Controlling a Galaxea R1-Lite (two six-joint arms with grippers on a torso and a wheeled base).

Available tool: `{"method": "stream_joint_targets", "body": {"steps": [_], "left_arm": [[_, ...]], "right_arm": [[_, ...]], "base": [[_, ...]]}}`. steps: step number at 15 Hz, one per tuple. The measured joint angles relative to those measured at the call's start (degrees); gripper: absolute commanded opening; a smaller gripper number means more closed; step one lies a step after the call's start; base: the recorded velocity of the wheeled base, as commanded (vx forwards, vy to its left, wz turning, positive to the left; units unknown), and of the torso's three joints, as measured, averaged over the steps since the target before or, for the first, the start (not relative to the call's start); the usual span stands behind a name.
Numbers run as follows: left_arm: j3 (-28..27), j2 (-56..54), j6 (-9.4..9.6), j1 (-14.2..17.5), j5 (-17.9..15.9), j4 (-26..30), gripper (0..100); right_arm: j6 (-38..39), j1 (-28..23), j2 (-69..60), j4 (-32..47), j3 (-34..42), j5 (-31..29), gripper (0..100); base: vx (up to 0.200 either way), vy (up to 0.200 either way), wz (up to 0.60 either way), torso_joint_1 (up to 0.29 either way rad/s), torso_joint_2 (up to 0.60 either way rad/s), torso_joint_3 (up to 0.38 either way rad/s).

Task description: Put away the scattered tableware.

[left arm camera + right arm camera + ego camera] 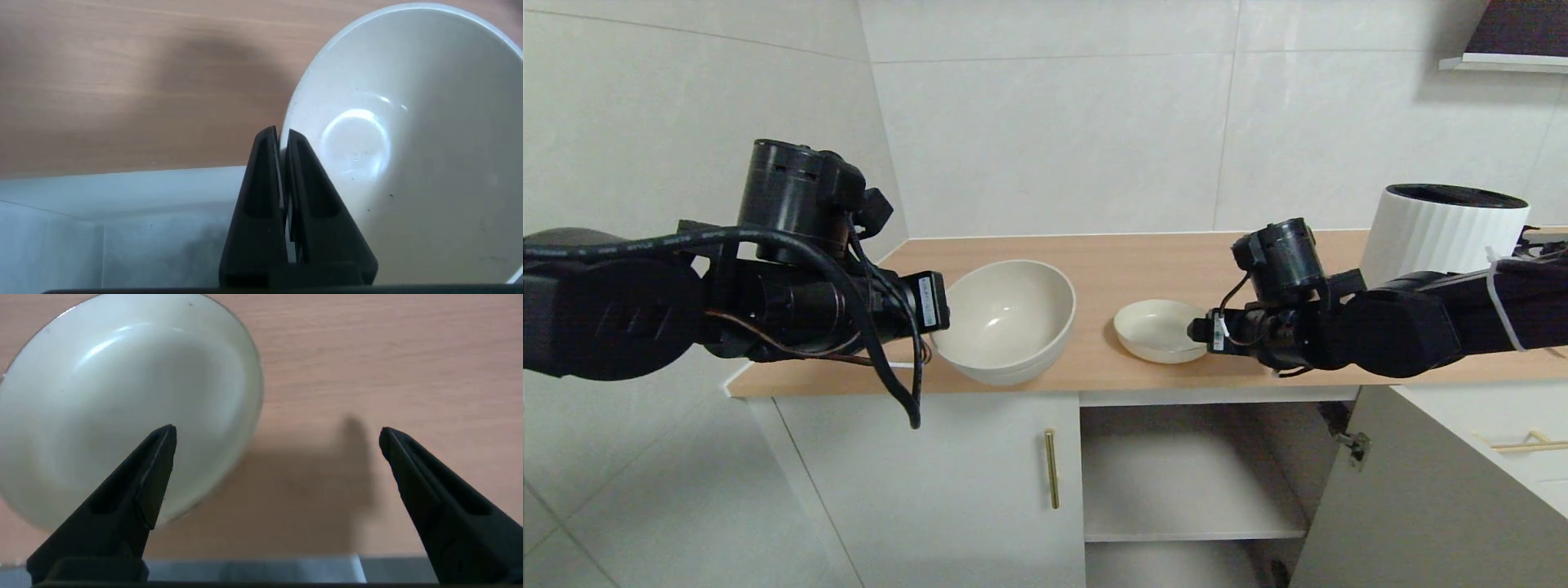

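The left gripper (282,135) is clamped on the near rim of the large cream bowl (1006,320), one finger inside and one outside. The bowl is tilted, its opening turned toward the arm, at the front edge of the wooden counter (1143,261); whether its base touches the wood cannot be told. Just to its right, apart from it, a small shallow dish (1158,328) sits flat on the counter. The right gripper (278,434) hovers at the dish's right rim with its jaws spread wide, one finger over the dish and the other over bare wood. Farther right stands a white ribbed container (1445,233). Below, a cabinet door (947,490) is closed and the compartment (1184,490) beside it stands open.
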Motion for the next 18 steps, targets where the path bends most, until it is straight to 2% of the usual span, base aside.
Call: {"method": "stream_joint_targets", "body": {"steps": [4, 5, 12, 18], "left_arm": [[0.06, -0.13, 0.00, -0.10, -0.02, 0.01, 0], [0.05, -0.15, 0.00, -0.10, 0.00, 0.01, 0], [-0.16, -0.20, -0.51, -0.10, 0.16, -0.62, 0], [2.62, -0.77, -1.21, -0.13, 0.88, -7.23, 0]], "right_arm": [[1.17, -0.09, 2.34, -0.22, -1.84, 0.00, 100], [1.48, -0.04, 2.66, -0.20, -2.12, 0.00, 0], [2.51, -0.06, 2.35, -0.16, -2.50, 0.16, 0], [2.66, -0.30, -2.51, 0.26, 0.74, 2.19, 0]], "base": [[0.000, 0.000, 0.00, 0.000, 0.00, 0.000], [0.000, 0.000, 0.00, 0.000, 0.00, 0.000], [0.000, 0.000, 0.00, 0.000, 0.00, 0.000], [0.000, 0.000, 0.00, 0.000, 0.00, 0.000]]}}
